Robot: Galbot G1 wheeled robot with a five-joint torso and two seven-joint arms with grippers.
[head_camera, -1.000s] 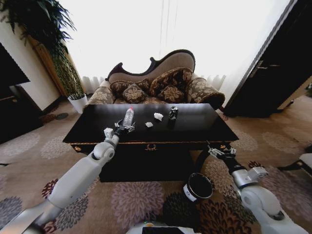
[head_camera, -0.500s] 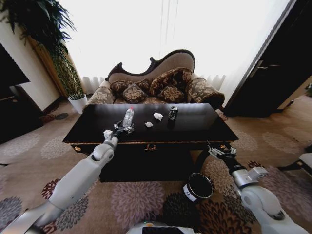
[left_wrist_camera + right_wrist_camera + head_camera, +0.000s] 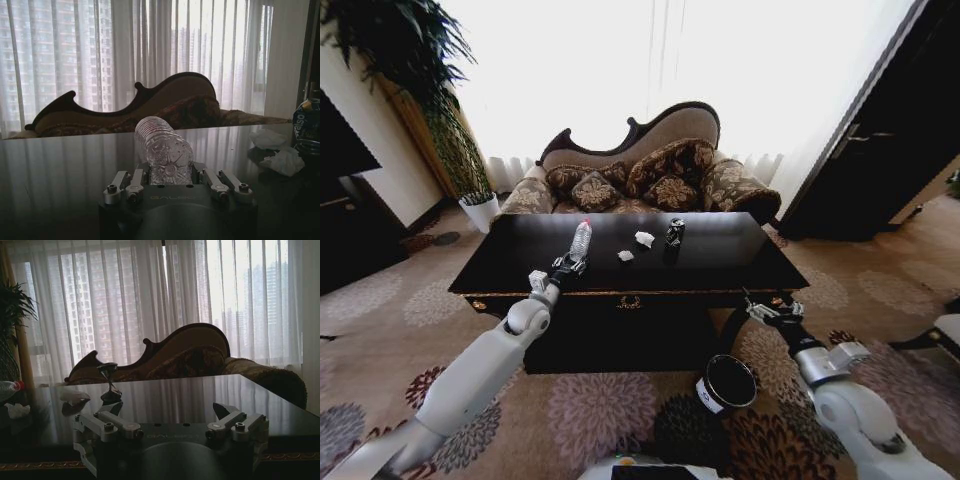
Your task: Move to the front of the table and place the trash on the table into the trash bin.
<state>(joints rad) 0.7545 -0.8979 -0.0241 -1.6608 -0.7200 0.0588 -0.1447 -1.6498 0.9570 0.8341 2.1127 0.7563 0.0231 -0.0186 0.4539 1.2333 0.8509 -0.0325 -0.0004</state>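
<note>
One bottle [image 3: 581,240] lies on the table [image 3: 720,262] between the left gripper's [image 3: 566,266] closed fingers, apparently clamped | right gripper [image 3: 772,310] open, idle above the trash bin [image 3: 725,384] | advice: hold the base squarely while lifting.

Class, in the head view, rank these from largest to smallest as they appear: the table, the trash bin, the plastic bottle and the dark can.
1. Table
2. Trash bin
3. Plastic bottle
4. Dark can

The bin sits nearer the camera, which enlarges it.

Strong backlight thru curtains [image 3: 620,70], blown-out glare, dim foregrnd, sheen on table [image 3: 720,250], fisheye edges.
</note>
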